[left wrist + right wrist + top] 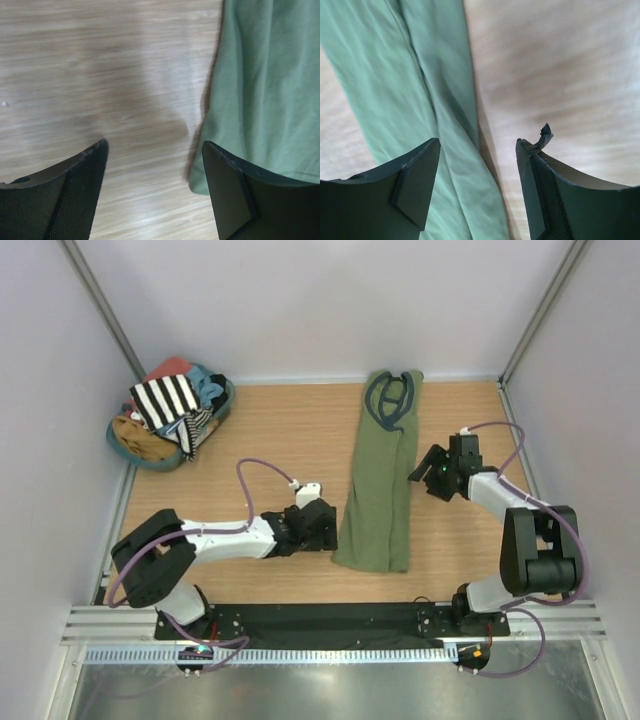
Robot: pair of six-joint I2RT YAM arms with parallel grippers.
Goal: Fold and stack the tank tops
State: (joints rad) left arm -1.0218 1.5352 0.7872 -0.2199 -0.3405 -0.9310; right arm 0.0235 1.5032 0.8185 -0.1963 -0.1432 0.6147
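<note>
The olive green tank top (378, 490) lies folded lengthwise into a long narrow strip on the wooden table, its dark-trimmed neckline at the far end. My left gripper (325, 527) is open just left of the strip's near corner. In the left wrist view the left gripper (155, 147) has bare wood between its fingers and the green cloth (265, 90) by the right finger. My right gripper (424, 468) is open at the strip's right side. In the right wrist view the right gripper (479, 143) hangs over the cloth edge (395, 75), holding nothing. The striped tank top (165, 400) lies on the basket's pile.
A teal basket (226, 403) at the back left holds a heap of clothes, among them a salmon-red garment (168, 367) and a light blue one (205, 380). White walls close in the table on three sides. A black mounting rail (330, 620) runs along the near edge.
</note>
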